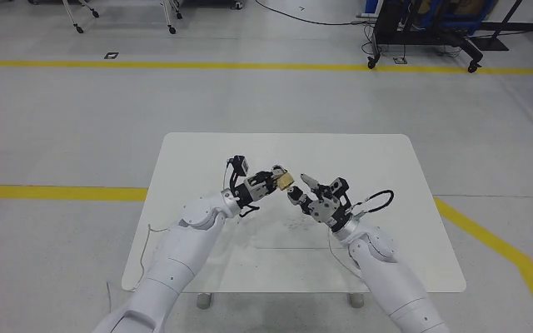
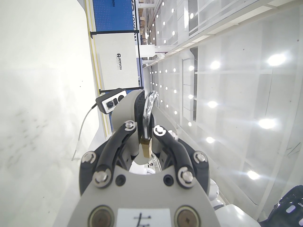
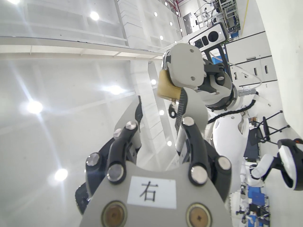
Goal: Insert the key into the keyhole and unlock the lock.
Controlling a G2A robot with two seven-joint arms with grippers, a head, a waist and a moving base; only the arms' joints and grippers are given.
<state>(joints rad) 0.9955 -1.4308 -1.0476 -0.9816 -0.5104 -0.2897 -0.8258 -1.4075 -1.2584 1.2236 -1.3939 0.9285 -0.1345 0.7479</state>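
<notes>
A brass padlock [image 1: 284,179] is held in the air over the middle of the white table [image 1: 383,166] by my left gripper [image 1: 277,178], which is shut on it. In the left wrist view the silver shackle [image 2: 148,109] runs between the fingers and the brass body [image 2: 146,149] sits nearer the palm. My right gripper [image 1: 298,188] faces the lock from the other side, open. In the right wrist view the padlock [image 3: 167,87] lies just past its spread fingers [image 3: 189,109], and a small dark key [image 3: 173,109] sticks out of the lock's end beside one pad.
Both arms meet above the table's centre. On the floor beyond the far edge run yellow lines [image 1: 250,65], with a dark wheeled frame [image 1: 425,37] at the back right.
</notes>
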